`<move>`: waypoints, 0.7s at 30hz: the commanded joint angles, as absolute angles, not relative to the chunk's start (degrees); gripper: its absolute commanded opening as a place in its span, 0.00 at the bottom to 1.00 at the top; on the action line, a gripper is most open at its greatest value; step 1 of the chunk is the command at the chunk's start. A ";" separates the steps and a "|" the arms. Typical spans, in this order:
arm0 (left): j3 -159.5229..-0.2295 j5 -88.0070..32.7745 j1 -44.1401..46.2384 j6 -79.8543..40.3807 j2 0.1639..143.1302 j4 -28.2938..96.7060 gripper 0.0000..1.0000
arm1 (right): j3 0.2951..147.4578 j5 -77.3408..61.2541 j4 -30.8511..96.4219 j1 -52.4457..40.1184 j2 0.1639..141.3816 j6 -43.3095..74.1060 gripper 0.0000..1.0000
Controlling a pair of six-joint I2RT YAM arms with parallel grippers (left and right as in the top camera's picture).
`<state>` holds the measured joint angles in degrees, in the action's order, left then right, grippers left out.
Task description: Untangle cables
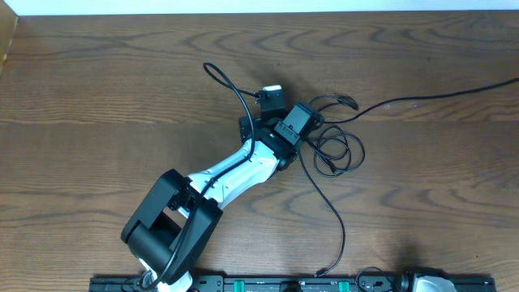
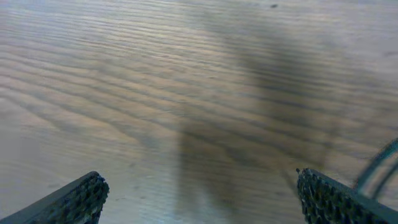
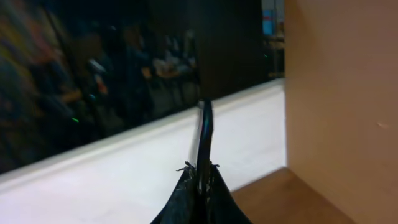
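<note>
We are holding the left claw spread wide and empty over bare table, likely ready to drop onto a strand. The cables are lying looped just right of it, mid-table. The right claw is pinched shut on a cable high above the table, out of the way. We are finding no readable writing.

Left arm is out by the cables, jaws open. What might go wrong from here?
The left gripper faces bare table. A cable shows only at that view's right edge, so closing now may grab nothing.
The loops overlap, so pulling one strand could cinch them.
The right gripper is shut on a cable and aimed elsewhere, so its pull could tighten the tangle.
</note>
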<state>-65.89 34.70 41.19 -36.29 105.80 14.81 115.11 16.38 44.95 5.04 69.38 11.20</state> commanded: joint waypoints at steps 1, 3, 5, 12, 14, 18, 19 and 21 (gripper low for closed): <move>-65.71 46.06 40.93 -34.76 101.65 17.41 0.98 | 115.39 19.79 45.15 5.43 74.28 7.57 0.01; -65.71 49.84 40.93 -34.28 99.15 18.74 0.98 | 115.37 19.84 45.87 5.43 76.55 7.60 0.01; -65.71 52.23 40.93 -32.91 94.98 19.49 0.98 | 115.39 19.84 47.13 5.43 79.11 7.62 0.01; -65.71 54.70 38.37 -32.60 77.60 18.81 0.98 | 115.37 20.21 50.22 6.22 86.63 8.01 0.01; -65.71 54.26 37.19 -32.58 73.41 18.81 0.98 | 115.39 18.90 50.15 6.28 87.74 8.27 0.01; -65.71 41.36 35.24 -30.61 66.74 18.81 0.98 | 115.37 6.15 51.09 6.28 89.19 8.16 0.01; -65.71 36.73 34.96 -30.41 65.84 18.81 0.98 | 115.37 2.17 51.92 6.28 89.47 8.03 0.01; -65.71 29.91 34.89 -30.44 65.19 18.70 0.98 | 115.37 -4.84 54.98 6.28 89.93 8.03 0.01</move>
